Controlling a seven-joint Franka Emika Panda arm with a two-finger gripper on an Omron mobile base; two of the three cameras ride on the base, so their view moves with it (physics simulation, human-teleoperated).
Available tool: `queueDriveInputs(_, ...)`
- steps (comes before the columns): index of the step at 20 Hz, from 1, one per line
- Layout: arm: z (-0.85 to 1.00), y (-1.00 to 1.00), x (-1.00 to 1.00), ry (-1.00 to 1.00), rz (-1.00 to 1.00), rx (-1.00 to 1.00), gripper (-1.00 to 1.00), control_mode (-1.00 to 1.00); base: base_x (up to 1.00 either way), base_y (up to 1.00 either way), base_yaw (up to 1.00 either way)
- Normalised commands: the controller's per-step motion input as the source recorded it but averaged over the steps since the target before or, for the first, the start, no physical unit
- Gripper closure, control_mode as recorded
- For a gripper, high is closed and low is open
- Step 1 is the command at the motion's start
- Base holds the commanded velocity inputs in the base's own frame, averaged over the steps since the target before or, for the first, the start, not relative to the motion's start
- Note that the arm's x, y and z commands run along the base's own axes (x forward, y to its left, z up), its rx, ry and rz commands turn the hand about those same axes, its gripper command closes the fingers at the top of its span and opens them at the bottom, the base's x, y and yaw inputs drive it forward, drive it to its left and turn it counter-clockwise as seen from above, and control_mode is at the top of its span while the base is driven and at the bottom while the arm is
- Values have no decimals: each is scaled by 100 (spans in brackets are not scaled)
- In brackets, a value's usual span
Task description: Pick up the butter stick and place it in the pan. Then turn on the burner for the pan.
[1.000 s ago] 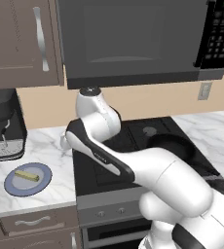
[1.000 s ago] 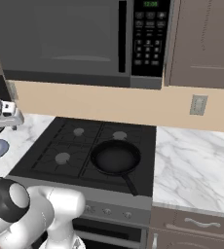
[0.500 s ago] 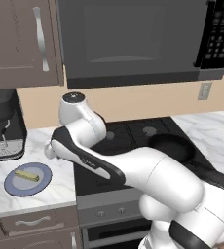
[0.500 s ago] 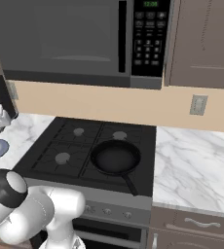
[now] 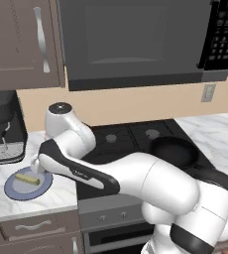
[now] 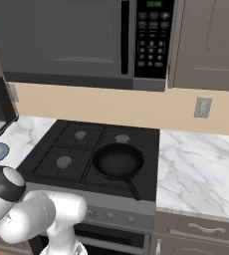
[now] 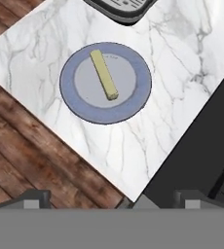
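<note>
The butter stick (image 7: 104,74) lies on a blue-grey plate (image 7: 138,92) near the marble surface's (image 7: 177,82) front edge, bare marble around it. The end effector (image 7: 111,198) hangs high above, fingers spread wide, holding nothing. Right of the plate, the pan (image 6: 118,161) sits on the stove (image 6: 61,149), seen clearly from the right base view.

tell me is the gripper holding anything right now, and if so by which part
Nothing is held. The butter stick lies untouched on the blue-grey plate, and the gripper is open, well clear of it, with nothing between its fingertips.
</note>
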Motion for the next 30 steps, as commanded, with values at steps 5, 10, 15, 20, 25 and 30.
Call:
queueDriveInputs(5,-10,30,-1,0,10,0,-100,-100,0,0,0)
queueDriveInputs(10,-10,11,5,-3,8,0,-100,-100,0,0,0)
queueDriveInputs(15,-20,14,10,0,7,0,-100,-100,0,0,0)
queueDriveInputs(20,-25,17,11,0,2,0,-100,-100,0,0,0)
queueDriveInputs(25,-23,16,23,0,1,0,-100,-100,0,0,0)
queueDriveInputs(30,-16,0,30,0,0,0,-100,-100,0,0,0)
